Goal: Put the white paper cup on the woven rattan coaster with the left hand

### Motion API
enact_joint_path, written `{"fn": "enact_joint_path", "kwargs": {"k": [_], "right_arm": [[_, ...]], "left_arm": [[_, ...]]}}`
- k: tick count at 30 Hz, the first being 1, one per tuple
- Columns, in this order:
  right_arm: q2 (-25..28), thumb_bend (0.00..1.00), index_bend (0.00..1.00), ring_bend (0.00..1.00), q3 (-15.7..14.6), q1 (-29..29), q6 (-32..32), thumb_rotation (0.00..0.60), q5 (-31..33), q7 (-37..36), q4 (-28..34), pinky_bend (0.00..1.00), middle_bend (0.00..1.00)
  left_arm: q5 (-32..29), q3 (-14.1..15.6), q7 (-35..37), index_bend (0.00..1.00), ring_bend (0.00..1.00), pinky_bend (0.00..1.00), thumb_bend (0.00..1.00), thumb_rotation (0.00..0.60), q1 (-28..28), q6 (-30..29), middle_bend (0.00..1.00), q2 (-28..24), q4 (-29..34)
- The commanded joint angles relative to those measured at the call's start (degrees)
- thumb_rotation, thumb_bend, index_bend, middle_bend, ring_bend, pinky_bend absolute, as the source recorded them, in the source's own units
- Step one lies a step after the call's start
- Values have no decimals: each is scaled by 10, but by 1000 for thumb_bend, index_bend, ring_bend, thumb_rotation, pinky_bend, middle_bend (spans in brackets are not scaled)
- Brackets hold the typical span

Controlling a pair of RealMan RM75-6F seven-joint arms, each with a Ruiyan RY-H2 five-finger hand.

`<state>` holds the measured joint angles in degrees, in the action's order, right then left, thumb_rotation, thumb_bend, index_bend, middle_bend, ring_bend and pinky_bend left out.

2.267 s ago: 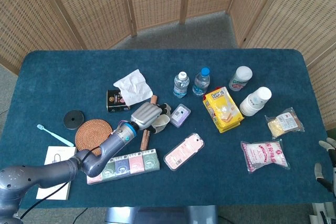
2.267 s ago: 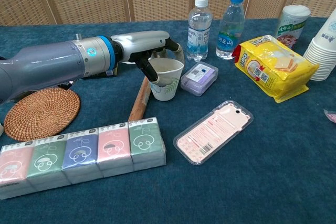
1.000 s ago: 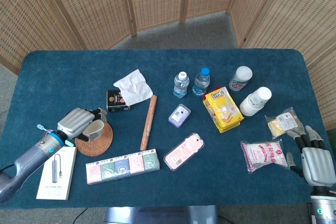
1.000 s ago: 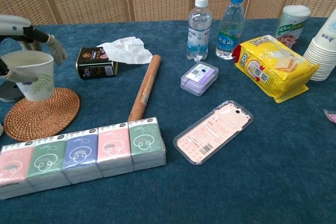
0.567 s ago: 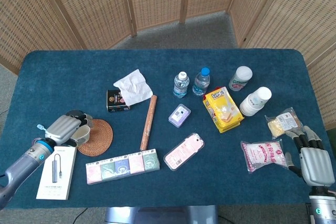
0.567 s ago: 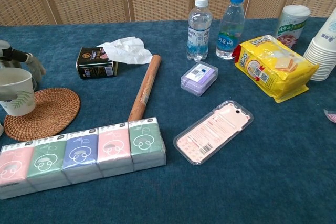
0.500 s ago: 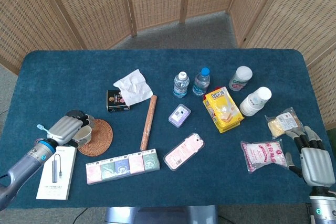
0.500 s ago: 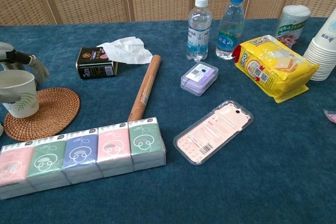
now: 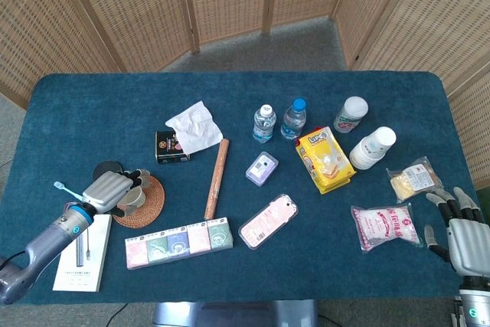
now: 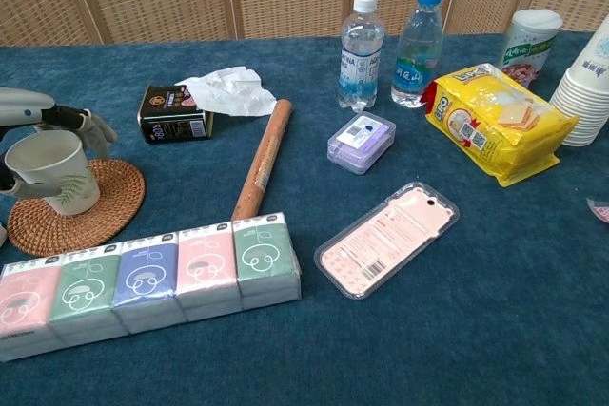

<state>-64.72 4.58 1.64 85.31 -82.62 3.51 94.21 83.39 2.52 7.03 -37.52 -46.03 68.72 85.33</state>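
The white paper cup (image 9: 135,198) (image 10: 59,170), printed with a green leaf, stands slightly tilted on the left part of the round woven rattan coaster (image 9: 151,203) (image 10: 107,204). My left hand (image 9: 107,188) (image 10: 27,102) is letting go of it from the left, its fingers (image 10: 91,126) opened out beyond the cup's far side. Whether the cup's base rests fully on the coaster I cannot tell. At the bottom right, over the table's edge, my right hand (image 9: 462,230) holds nothing and its fingers are spread.
A row of tissue packs (image 9: 180,239) (image 10: 143,278) lies just in front of the coaster. A wooden roller (image 9: 217,178) (image 10: 263,159), a black tin (image 10: 172,113) and a black disc (image 9: 106,168) surround it. A booklet (image 9: 80,256) and a toothbrush (image 9: 63,188) lie left.
My left hand has carried the cup leftward, from the middle of the table onto the coaster. The right hand has sunk a little lower.
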Motion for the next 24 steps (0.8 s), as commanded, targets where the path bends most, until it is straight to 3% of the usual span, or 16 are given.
{"fn": "enact_joint_path", "kwargs": {"k": [1, 4, 6, 14, 20, 24], "right_arm": [[0, 510, 206, 16, 0, 1, -1, 600, 0, 0, -1, 150, 186], [0, 511, 202, 16, 0, 2, -1, 600, -2, 0, -1, 150, 186], [-1, 510, 201, 16, 1, 3, 0, 600, -3, -1, -2, 149, 186], [-1, 511, 192, 15, 4, 4, 7, 600, -8, -15, -9, 148, 173], [-3, 510, 168, 0, 17, 8, 20, 600, -12, -22, -26, 3, 93], [-14, 510, 162, 0, 26, 16, 33, 600, -22, 1, -39, 0, 52]], "left_arm": [[-9, 7, -5, 127, 81, 238, 390, 600, -6, 25, 53, -11, 11], [-17, 11, -7, 4, 0, 86, 391, 600, -14, 49, 0, -27, 29], [-20, 10, -4, 0, 0, 10, 391, 600, -16, 54, 0, -39, 42], [-16, -14, 34, 0, 0, 0, 391, 587, 15, -31, 0, -103, 96], [-35, -34, 23, 0, 0, 0, 392, 584, 82, -161, 0, -150, 131], [-37, -23, 4, 0, 0, 0, 392, 590, 142, -239, 0, -179, 153]]}}
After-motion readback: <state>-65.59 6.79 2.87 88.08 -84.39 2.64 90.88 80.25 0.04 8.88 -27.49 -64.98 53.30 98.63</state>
